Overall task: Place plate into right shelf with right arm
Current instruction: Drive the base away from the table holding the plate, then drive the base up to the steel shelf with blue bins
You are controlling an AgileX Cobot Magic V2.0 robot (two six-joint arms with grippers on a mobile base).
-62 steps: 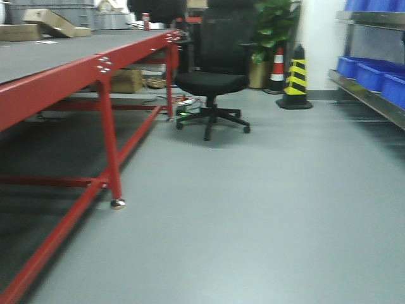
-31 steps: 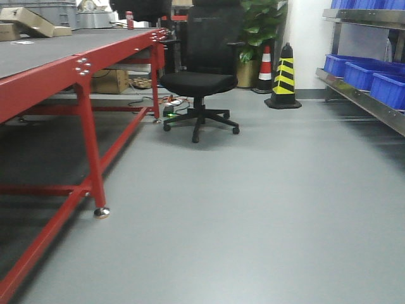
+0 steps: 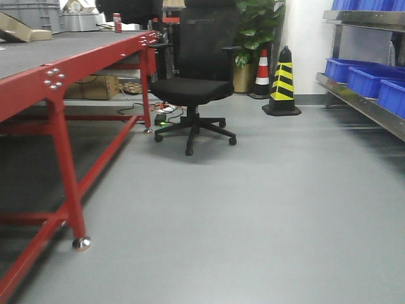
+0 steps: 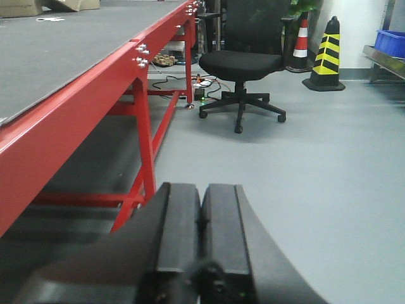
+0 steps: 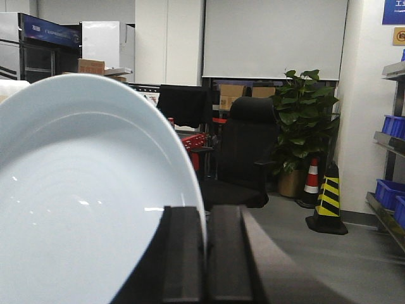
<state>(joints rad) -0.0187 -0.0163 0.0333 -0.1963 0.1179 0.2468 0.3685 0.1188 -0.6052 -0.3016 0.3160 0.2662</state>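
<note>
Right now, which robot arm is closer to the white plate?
Right. The right arm has its jaws shut on the plate; the left arm, jaws shut empty, sees no plate.

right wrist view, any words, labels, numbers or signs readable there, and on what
No text here can be read.
Blue sign on the wall, top right: white characters, too blurred.
Round sign under it: too small to read.
Blue strip atop the dark cabinet, left: pale marks, too small.
Plate: blank.
</note>
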